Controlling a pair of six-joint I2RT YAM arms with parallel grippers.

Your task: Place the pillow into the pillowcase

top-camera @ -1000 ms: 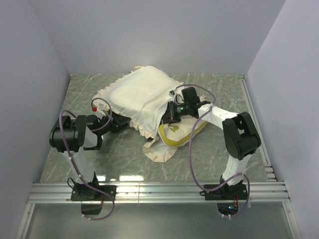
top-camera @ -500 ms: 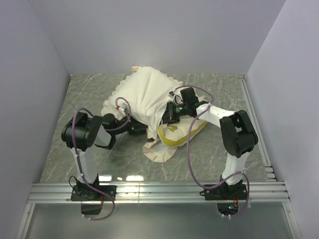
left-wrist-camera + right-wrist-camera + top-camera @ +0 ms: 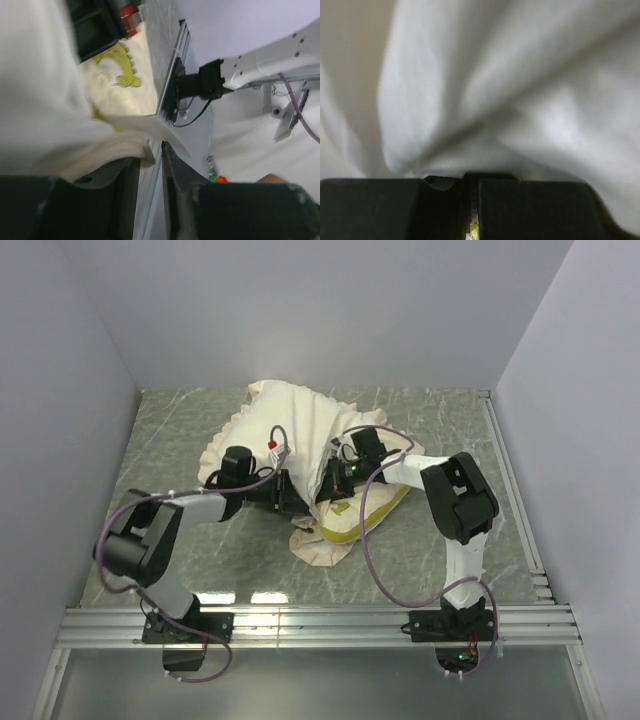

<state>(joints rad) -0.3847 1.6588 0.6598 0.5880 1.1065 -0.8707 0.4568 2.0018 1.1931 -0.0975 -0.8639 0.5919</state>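
The pillowcase [image 3: 290,425] is a bunched white heap with ruffled trim in the middle of the table, draped over both grippers. The pillow [image 3: 365,512] sticks out from under its right side, showing cream cloth and a yellow edge band. My left gripper [image 3: 293,495] reaches under the fabric beside the pillow. In the left wrist view the left gripper [image 3: 152,152] has a narrow empty gap between its jaws, pillowcase [image 3: 40,100] cloth lies over the left finger, and the pillow's [image 3: 125,95] yellow mark shows beyond. My right gripper [image 3: 330,478] is shut on the pillowcase [image 3: 520,100], which fills the view above the right gripper [image 3: 465,175].
Pale walls close the table on the left, back and right. An aluminium rail [image 3: 320,625] runs along the near edge by the arm bases, and another rail [image 3: 510,490] lines the right side. The right arm [image 3: 265,60] crosses just beyond my left gripper.
My left arm swung in from the left and pushed under the pillowcase beside the pillow, its jaws going from wide to nearly closed. The pillowcase bunched up. The right gripper moved slightly down.
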